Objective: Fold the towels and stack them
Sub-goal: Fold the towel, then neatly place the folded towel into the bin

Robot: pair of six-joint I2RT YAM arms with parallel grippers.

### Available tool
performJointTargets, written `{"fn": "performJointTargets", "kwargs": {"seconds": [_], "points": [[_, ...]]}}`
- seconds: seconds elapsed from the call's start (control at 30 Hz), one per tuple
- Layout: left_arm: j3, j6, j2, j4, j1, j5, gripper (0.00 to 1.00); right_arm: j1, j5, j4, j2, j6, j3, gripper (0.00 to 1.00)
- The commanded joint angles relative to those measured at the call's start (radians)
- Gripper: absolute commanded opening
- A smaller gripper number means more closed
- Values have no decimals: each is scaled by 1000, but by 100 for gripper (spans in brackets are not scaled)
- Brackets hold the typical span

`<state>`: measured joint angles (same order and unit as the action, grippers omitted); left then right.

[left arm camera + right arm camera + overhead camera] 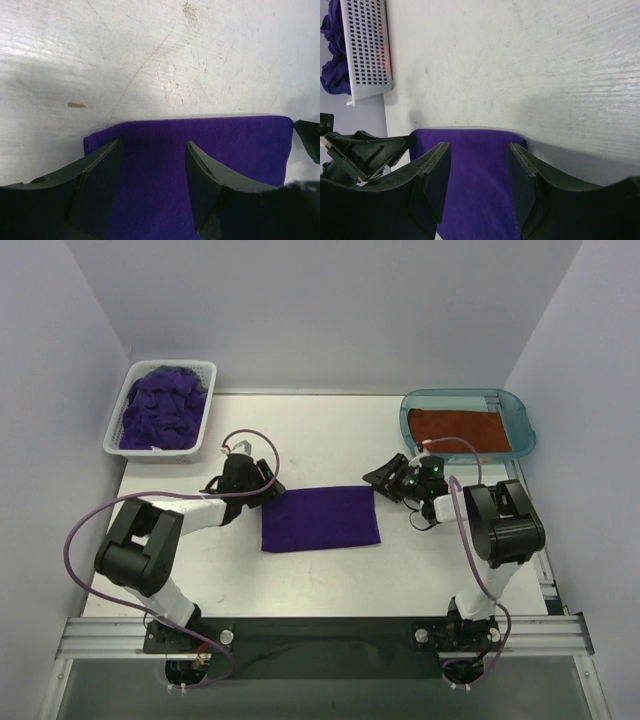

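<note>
A deep purple towel (pixel 320 518) lies folded flat in the middle of the table. My left gripper (pixel 268 490) hovers at its upper left corner, open, with the cloth (pixel 240 140) lying beneath its spread fingers (pixel 100 165). My right gripper (pixel 376 478) stands at the towel's upper right corner, also open, its fingers (pixel 437 170) apart over the flat purple cloth (pixel 477 195). Neither pinches the fabric. More purple towels (pixel 160 408) are heaped in the white basket. A rust-orange towel (pixel 458 430) lies folded in the teal tray.
The white slotted basket (pixel 205 410) stands at the back left corner, and shows in the right wrist view as well (pixel 367 50). The translucent teal tray (pixel 520 420) sits at the back right. Bare white table (pixel 320 440) lies behind the towel.
</note>
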<state>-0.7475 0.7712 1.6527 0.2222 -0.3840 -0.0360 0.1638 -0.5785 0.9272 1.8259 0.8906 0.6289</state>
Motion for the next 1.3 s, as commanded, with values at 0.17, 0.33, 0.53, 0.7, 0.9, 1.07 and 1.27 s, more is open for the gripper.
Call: {"fn": "performJointTargets", "kwargs": {"seconds": [0.17,0.33,0.53,0.7,0.9,1.07,1.27], "points": [[7,-53,-280,-197,-53,87,65,28,-17,-270,-295,-97,-27,48],[97,12,-422,-314,-177,171,57,100,-14,-404,-424,-101,-127,42],[252,102,-432,-305,-246,177,53,131,2,-491,-484,-25,-250,36],[304,160,-401,-308,-233,223,51,141,46,-591,-479,-21,-278,37],[306,175,-450,-411,-156,275,50,206,109,-666,-550,-24,-256,37],[243,64,-553,-527,-58,304,55,264,198,-764,-637,-71,-206,38],[77,-139,-596,-638,-198,382,76,226,404,-1108,-849,-293,-65,65]]}}
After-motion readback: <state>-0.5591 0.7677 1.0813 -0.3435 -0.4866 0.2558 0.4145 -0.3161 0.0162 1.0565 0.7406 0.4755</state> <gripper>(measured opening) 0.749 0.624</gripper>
